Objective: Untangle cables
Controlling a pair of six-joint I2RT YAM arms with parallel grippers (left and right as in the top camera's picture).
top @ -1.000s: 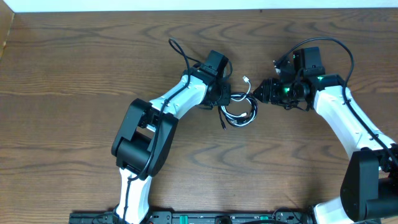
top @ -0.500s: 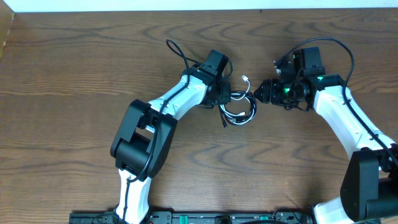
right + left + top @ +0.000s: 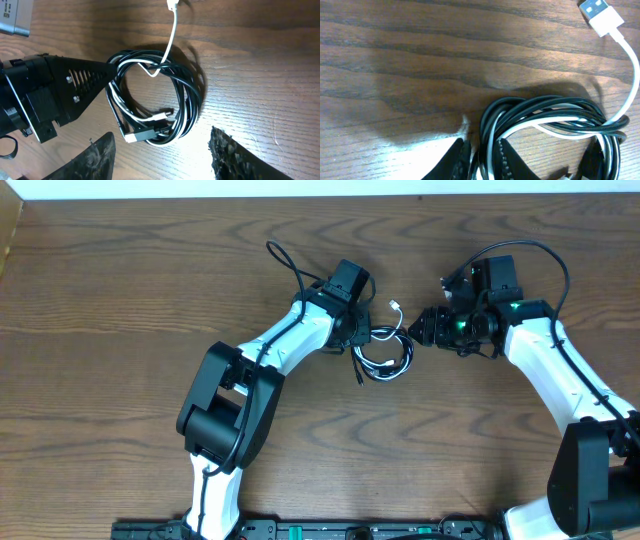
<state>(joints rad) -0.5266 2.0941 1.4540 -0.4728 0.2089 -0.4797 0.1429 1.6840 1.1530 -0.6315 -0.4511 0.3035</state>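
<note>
The cables (image 3: 384,356) lie coiled together on the wooden table, black cords and a white one (image 3: 625,65) whose USB plug (image 3: 601,14) sticks out. My left gripper (image 3: 362,338) is shut on the left edge of the coil; its fingers (image 3: 482,160) pinch black and white strands. In the right wrist view the coil (image 3: 155,100) lies flat, with the left gripper's black fingers (image 3: 82,82) on its left side. My right gripper (image 3: 420,330) is open and empty just right of the coil, its fingers (image 3: 160,155) spread wide beside it.
A thick black arm wire (image 3: 285,265) loops behind the left arm. Another arm wire (image 3: 540,255) arcs over the right arm. A white wall edge (image 3: 300,188) runs along the table's far side.
</note>
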